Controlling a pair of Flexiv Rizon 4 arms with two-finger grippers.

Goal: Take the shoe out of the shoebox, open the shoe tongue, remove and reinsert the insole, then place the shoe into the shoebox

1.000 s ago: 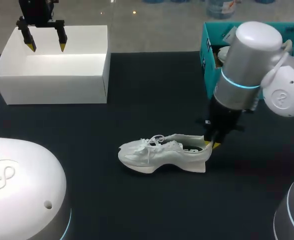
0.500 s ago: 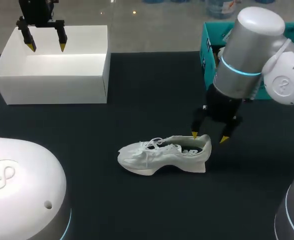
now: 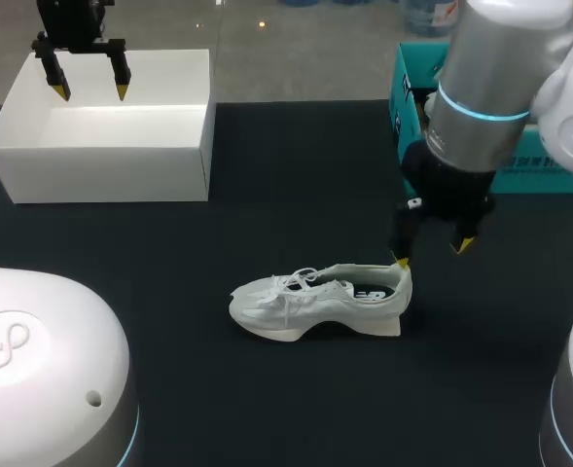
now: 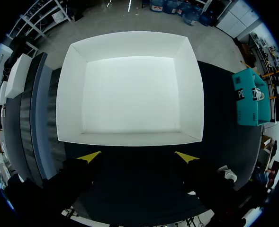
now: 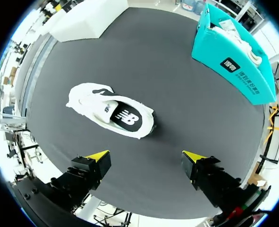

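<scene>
The white shoe [image 3: 315, 297] stands on its sole near the middle of the bench [image 3: 296, 175], toe toward the left edge. The right tool [image 3: 432, 253] hangs released just above its heel, gripping nothing. The left tool [image 3: 92, 93], fingers spread and empty, hovers over the open white shoebox [image 3: 101, 156] at the far left corner.

Silver-white arms [image 3: 505, 44], glowing cyan rings [image 3: 476, 107], black jaws, bright yellow tips [image 4: 89, 157]

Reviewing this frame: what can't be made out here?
1. Teal box contents: the right arm covers most of it in the head view; the right wrist view shows white items, too small to identify.
2. Insole: whether it lies fully seated; the shoe hides its edges in both views.
3. Shoe's far side: head view, hidden by the shoe itself.
</scene>
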